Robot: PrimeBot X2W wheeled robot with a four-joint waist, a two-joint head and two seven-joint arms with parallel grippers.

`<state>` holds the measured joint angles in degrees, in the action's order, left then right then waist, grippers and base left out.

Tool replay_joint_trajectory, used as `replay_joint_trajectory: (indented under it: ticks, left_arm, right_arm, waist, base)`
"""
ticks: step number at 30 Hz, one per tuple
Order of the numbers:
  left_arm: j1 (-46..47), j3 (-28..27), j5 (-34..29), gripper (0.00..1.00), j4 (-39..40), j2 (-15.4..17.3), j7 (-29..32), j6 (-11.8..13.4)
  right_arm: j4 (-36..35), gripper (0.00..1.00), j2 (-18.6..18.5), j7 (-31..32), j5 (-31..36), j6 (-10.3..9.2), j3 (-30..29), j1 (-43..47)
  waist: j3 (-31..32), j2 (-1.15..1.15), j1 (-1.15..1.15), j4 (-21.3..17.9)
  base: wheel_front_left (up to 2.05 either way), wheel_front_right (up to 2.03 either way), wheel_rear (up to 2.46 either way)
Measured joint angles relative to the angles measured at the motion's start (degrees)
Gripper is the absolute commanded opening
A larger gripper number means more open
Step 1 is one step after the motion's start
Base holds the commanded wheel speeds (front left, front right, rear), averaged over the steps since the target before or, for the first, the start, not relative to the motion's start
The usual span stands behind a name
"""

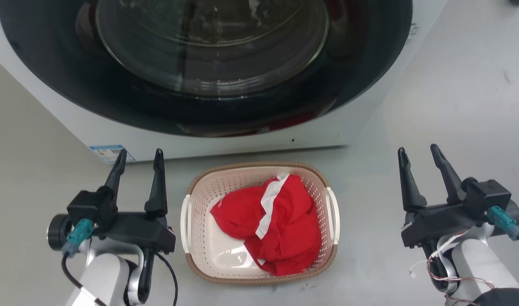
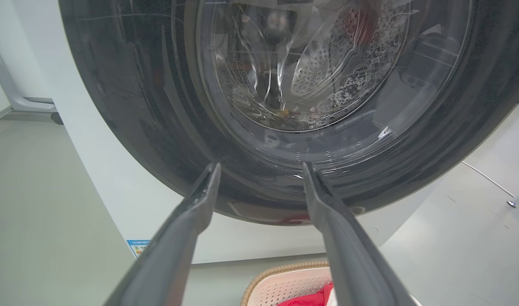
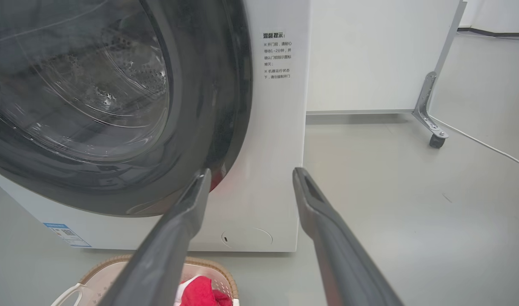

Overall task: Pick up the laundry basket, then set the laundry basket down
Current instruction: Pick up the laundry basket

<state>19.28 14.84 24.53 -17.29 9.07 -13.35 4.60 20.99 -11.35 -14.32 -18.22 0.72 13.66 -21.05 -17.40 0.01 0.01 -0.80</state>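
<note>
The laundry basket (image 1: pixel 199 187) rests on the grey floor in front of the washing machine; it is cream-white with perforated walls, a brown rim and white side handles. A red garment with a white stripe (image 1: pixel 280 225) lies inside. My left gripper (image 1: pixel 138 157) hovers open to the basket's left, apart from it. To the basket's right my right gripper (image 1: pixel 418 154) is also open with nothing between its fingers. The basket's far rim (image 2: pixel 280 272) peeks in at the bottom of the left wrist view, beside my left gripper (image 2: pixel 261 169). In the right wrist view the basket (image 3: pixel 102 272) lies low, below my right gripper (image 3: pixel 250 174).
A white washing machine (image 1: pixel 242 140) with a large dark round glass door (image 1: pixel 208 63) stands directly behind the basket. A wheeled white panel's caster (image 3: pixel 437 140) and a floor cable (image 3: pixel 489 146) lie to the right. Open grey floor (image 1: pixel 455 97) spreads on both sides.
</note>
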Motion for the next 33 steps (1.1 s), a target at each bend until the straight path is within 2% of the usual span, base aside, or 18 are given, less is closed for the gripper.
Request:
replay_joint_trajectory:
  ticks: [17, 25, 33]
  left_arm:
    - [12.5, -0.1, 0.6, 1.0, -4.5, -0.9, 3.9, -0.6]
    - [19.7, -0.5, 1.7, 1.0, -12.0, -1.6, 7.3, -1.7]
    - [23.2, -0.5, 3.5, 1.0, -20.1, -2.4, 10.3, -2.8]
  right_arm:
    - [6.0, 1.0, 0.7, 0.1, -0.1, 1.58, -0.1, -13.3]
    - [12.6, 1.0, 2.0, 1.3, -0.1, 3.07, 1.4, -21.8]
    - [20.5, 1.0, 3.6, 2.7, -0.1, 4.31, 3.3, -26.6]
  waist:
    - [-14.3, 0.0, 0.0, -0.5]
    - [-20.6, 0.01, 0.0, -0.4]
    - [-25.2, 0.01, 0.0, -0.2]
  base:
    - [0.0, 0.0, 0.0]
    - [0.0, 0.0, 0.0]
    - [0.0, 0.0, 0.0]
